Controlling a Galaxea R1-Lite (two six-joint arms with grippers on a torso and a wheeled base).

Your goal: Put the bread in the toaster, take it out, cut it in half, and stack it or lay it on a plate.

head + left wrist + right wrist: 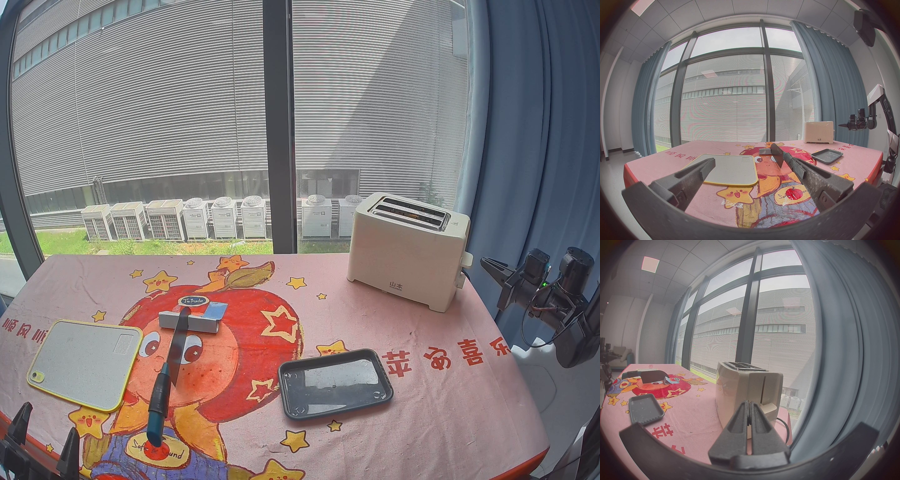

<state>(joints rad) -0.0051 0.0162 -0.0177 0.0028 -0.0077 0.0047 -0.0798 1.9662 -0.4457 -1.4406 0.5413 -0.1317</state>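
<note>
The left gripper's (749, 159) jaws stand wide apart with nothing between them, at the near left edge of the table (437, 400). Just ahead of them lies the cutting board (81, 362). Past their right finger the knife (167, 375) leans its blade on a small holder (194, 320). Between the two grippers sits the dark plate (334, 382). The right gripper's (749, 404) jaws are pressed together on nothing, tips just beside the side lever (768, 408) of the toaster (406, 256), low in its slit. A brown strip, apparently the bread (409, 217), shows down in a slot.
</note>
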